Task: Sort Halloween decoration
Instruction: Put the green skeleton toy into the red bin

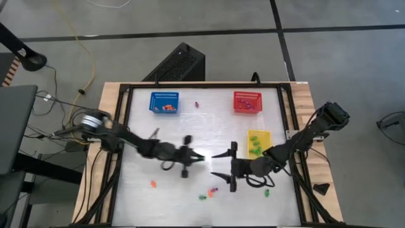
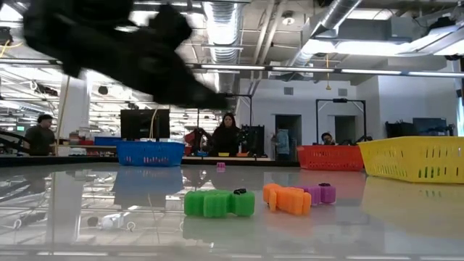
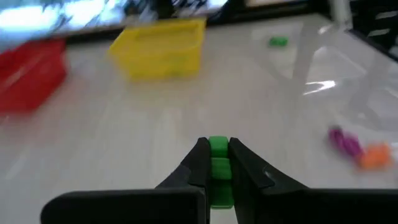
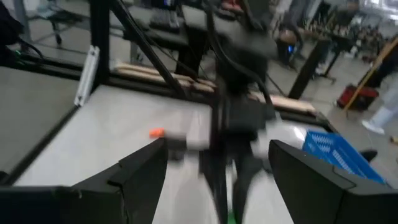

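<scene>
A: Gripping a small green plastic trinket (image 3: 218, 163), the left end effector (image 1: 197, 157) had its fingers clamped on the piece and held it above the pale worktop (image 1: 190, 126), near the middle. The yellow mesh basket (image 3: 159, 47) lay ahead of it and the red mesh basket (image 3: 28, 73) off to one side.

B: And the right end effector (image 1: 221, 164)?

A: It faced the left one from just beside it, jaws spread wide and empty. That closeness was the risk, I judged: a swing toward the yellow basket could clip those fingers and knock the piece loose.

B: Anything else?

A: The hold looked narrow, so the piece might twist out. Loose orange, purple and green trinkets (image 2: 261, 199) lay below on the worktop; a blue mesh basket (image 1: 164, 101) stood well apart.

B: Any writing?

A: No brand, label or lettering was readable.
</scene>
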